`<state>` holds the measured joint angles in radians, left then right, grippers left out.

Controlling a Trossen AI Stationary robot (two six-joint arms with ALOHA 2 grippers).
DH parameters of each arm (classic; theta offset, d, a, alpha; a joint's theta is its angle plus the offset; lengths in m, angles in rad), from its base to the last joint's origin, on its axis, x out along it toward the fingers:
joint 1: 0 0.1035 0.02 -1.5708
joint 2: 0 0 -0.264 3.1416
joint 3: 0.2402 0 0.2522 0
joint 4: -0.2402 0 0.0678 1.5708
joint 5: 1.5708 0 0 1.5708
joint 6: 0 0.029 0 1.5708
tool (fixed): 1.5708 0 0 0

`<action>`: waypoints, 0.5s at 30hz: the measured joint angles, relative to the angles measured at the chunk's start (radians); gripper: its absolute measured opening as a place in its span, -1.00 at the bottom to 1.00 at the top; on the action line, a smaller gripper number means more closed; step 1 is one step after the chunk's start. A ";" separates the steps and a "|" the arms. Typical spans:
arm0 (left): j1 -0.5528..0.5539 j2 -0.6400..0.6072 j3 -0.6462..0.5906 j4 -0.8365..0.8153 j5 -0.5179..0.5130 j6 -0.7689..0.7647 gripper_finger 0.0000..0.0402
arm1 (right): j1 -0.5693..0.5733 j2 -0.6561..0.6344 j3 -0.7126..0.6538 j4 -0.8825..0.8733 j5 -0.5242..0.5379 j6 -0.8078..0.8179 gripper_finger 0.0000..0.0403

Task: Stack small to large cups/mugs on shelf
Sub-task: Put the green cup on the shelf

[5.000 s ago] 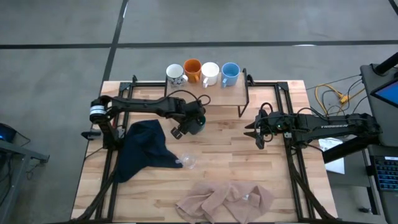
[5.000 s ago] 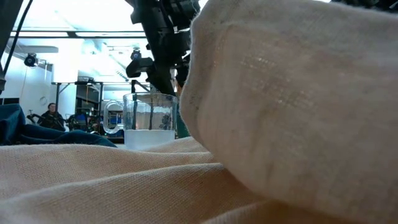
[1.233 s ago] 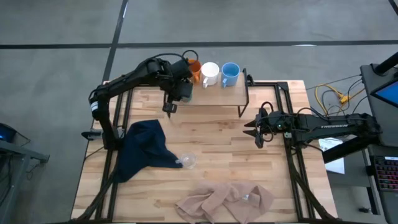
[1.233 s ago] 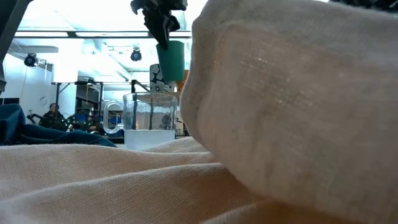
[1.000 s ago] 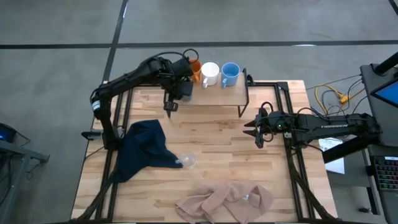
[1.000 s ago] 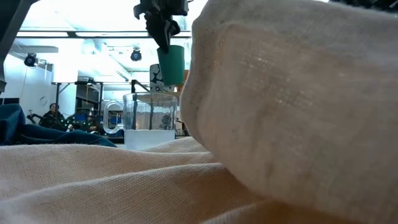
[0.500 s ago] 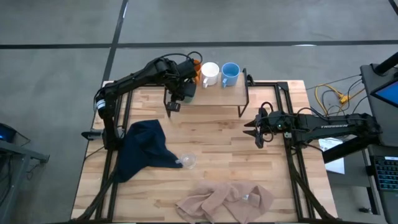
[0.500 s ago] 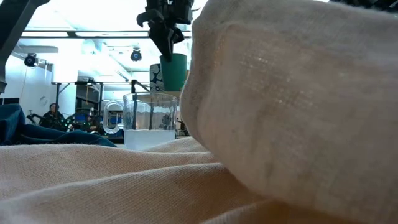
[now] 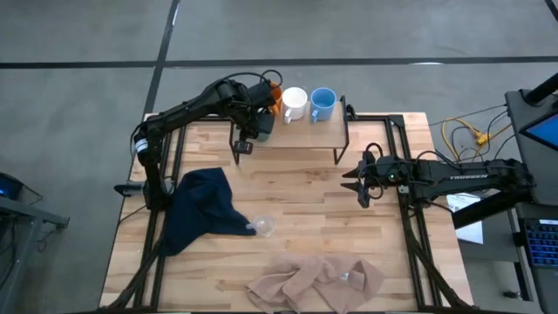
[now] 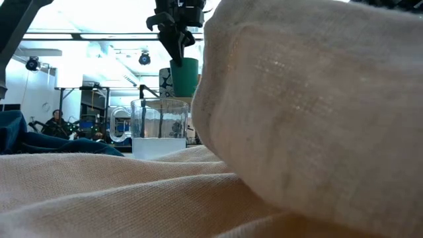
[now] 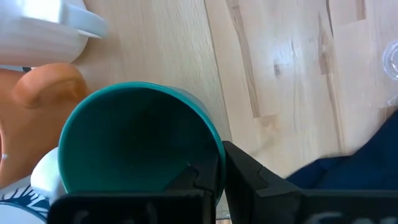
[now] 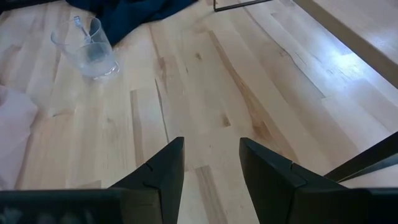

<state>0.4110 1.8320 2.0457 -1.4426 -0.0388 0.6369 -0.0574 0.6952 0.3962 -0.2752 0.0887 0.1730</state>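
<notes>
Placing step: left gripper (image 11: 217,177) has its fingers clamped on the rim of the green mug (image 11: 134,140), set down on the shelf (image 9: 305,133) beside the orange mug (image 11: 37,93). Next — release. Right gripper (image 12: 210,163) waits over the table (image 9: 314,218), fingers apart.

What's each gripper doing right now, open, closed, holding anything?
Left gripper: shut on the rim of the dark green mug, on the shelf.
Right gripper: open, holding nothing, over the table.

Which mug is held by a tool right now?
The dark green mug, gripped at its rim by the left tool; the others stand free.
</notes>
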 joint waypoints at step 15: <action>0.000 0.000 0.003 0.013 -0.021 0.008 -1.00 | 0.000 0.000 0.000 0.000 0.000 -0.001 -0.26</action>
<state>0.4110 1.8320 2.0483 -1.4296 -0.0597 0.6445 -0.0574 0.6955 0.3962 -0.2752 0.0883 0.1716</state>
